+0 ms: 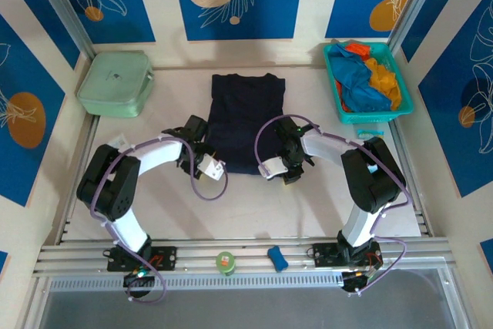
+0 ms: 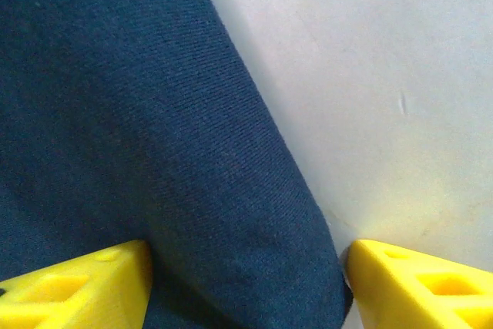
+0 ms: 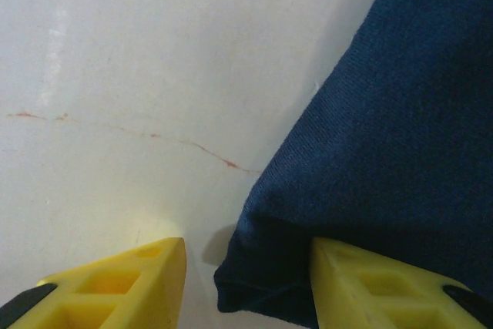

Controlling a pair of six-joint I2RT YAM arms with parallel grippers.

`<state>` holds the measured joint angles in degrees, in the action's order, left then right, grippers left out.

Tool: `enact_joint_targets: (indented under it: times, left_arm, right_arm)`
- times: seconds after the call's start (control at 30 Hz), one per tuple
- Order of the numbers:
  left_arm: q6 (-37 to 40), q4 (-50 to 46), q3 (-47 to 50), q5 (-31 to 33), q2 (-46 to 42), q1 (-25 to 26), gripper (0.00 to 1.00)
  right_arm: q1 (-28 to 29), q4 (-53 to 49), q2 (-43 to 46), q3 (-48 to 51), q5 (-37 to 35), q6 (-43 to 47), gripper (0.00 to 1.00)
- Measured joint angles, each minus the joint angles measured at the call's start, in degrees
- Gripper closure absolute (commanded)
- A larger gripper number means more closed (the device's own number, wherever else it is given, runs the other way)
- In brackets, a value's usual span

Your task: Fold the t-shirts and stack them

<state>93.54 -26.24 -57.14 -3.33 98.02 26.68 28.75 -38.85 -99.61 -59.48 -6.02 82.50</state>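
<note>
The dark navy t-shirt (image 1: 245, 113) lies flat in the middle of the table, collar toward the far wall. My left gripper (image 1: 202, 152) is at its near left corner. In the left wrist view a rounded fold of the navy t-shirt (image 2: 169, 152) bulges between the open yellow fingers (image 2: 85, 283) of my left gripper (image 2: 246, 287). My right gripper (image 1: 283, 158) is at the near right corner. There the corner of the navy t-shirt (image 3: 370, 152) lies against one finger (image 3: 385, 290) of my right gripper (image 3: 248, 267), with a gap to the other. Blue (image 1: 354, 75), orange (image 1: 385, 78) and red (image 1: 356, 49) t-shirts lie bunched in the basket.
The teal basket (image 1: 362, 46) stands at the far right, and a pale green box (image 1: 115, 82) at the far left. A small green roll (image 1: 226, 263) and a blue object (image 1: 277, 258) sit on the front rail between the arm bases.
</note>
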Motion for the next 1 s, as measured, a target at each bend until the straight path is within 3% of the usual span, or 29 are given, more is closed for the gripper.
enact_joint_targets:
  times: [0.17, 0.37, 0.5, 0.6, 0.7, 1.0]
  left_arm:
    - [0.0, -1.5, -0.9, 0.0, 1.1, -0.2, 0.40]
    - [-0.1, -5.4, -3.1, 0.0, 3.2, -0.4, 0.60]
    - [-0.3, -7.6, -5.9, 0.1, 5.5, -0.4, 0.78]
    - [-0.7, -8.2, -9.1, 0.5, 7.8, -0.4, 1.00]
    - [-1.4, -6.6, -12.0, 1.6, 9.8, -0.5, 1.00]
    - [-1.5, -3.4, -9.9, 2.4, 8.1, -0.5, 1.00]
  right_arm:
    - [-0.3, 0.0, -0.2, -0.2, 0.1, 0.0, 0.55]
    - [-0.3, -0.4, -1.1, -1.1, 0.3, -0.2, 0.59]
    - [-0.4, -0.6, -1.6, -1.7, 0.5, -0.5, 0.63]
    - [-0.4, -0.6, -1.9, -2.0, 0.6, -0.8, 0.72]
    - [-0.6, -0.2, -1.9, -2.2, 0.9, -1.1, 0.98]
    - [-1.7, -0.6, -1.4, -2.4, 1.7, -2.6, 1.00]
